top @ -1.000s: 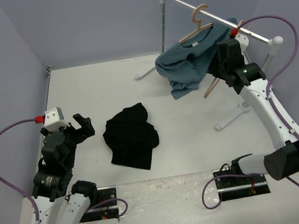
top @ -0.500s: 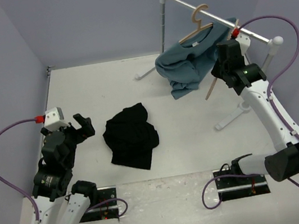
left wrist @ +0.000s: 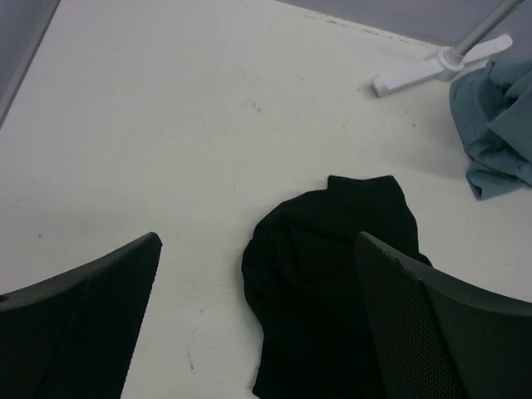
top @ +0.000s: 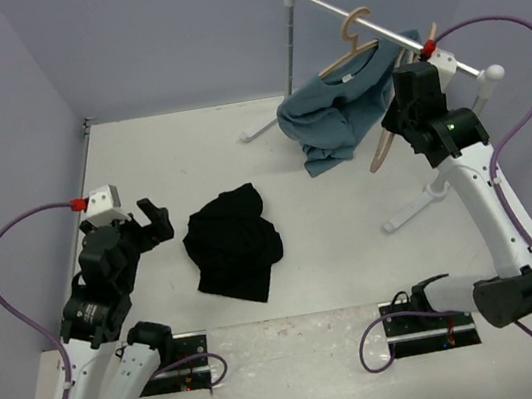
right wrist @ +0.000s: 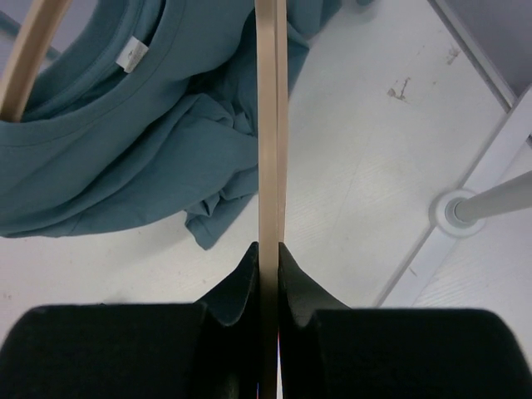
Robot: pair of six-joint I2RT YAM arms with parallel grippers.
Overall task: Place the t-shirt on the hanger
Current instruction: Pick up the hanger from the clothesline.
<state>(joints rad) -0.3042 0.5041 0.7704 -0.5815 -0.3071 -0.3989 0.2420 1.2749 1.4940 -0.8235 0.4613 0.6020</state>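
By the white clothes rail [top: 321, 2], right tool [right wrist: 268, 251] clamps pale beige wooden hanger [top: 379, 153], raised vs 1s ago, so it's prob coming free. Crumpled black fabric t-shirt [top: 235, 245] sits mid-tabletop [top: 188, 151]; left tool [left wrist: 258, 245] gaping, empty.

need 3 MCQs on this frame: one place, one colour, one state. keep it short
1. Where is the black t-shirt? A. draped over the right arm B. crumpled on the table C. in the left claw
2. The shirt hanging at the rail is: A. teal B. red C. white
3. The right claw is: A. open B. shut on the t-shirt C. shut on the hanger

1B, it lies heaped on the tabletop. 2A, the cloth is teal-blue. 3C, it pinches the beige bar.
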